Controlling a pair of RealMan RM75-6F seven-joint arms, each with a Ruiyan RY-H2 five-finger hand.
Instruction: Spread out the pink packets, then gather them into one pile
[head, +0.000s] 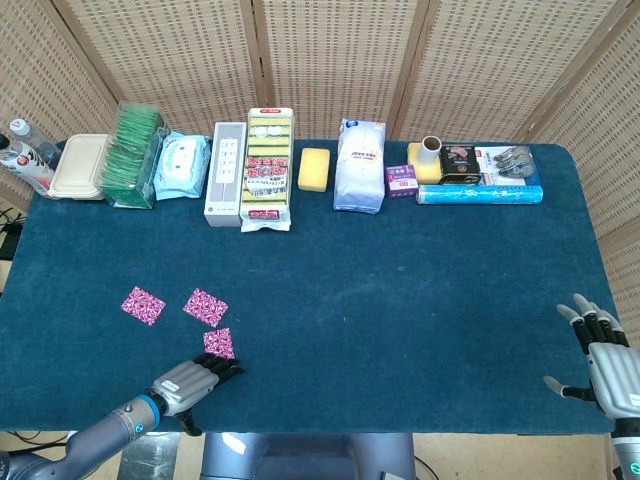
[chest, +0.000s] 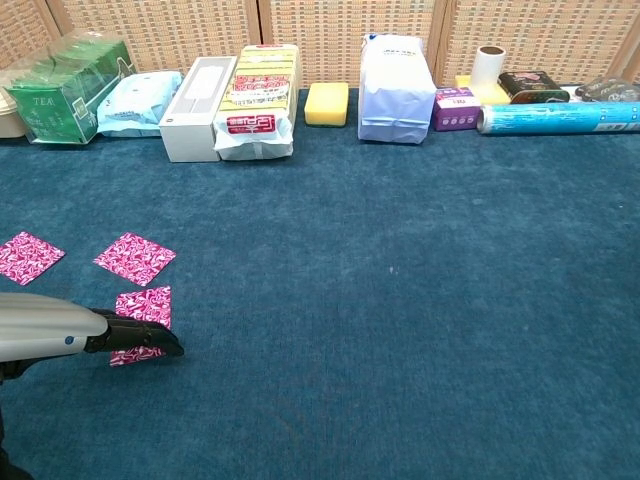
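My left hand (head: 188, 381) lies flat at the near left edge of the table (head: 400, 300), dark fingertips (chest: 150, 340) laid together on the near edge of the nearest pink packet (chest: 143, 309) — pressing it, not pinching; my right hand (head: 605, 360) hovers at the near right corner, fingers spread, holding nothing. Pink packets, three, all flat and apart: the nearest roughly square-on to me, the middle packet (head: 205, 307) and the leftmost packet (head: 143, 305) turned diamond-wise, strung leftward. Back row — a green tea box (chest: 65, 88) packed with sachets; beside it a white box (chest: 196, 94).
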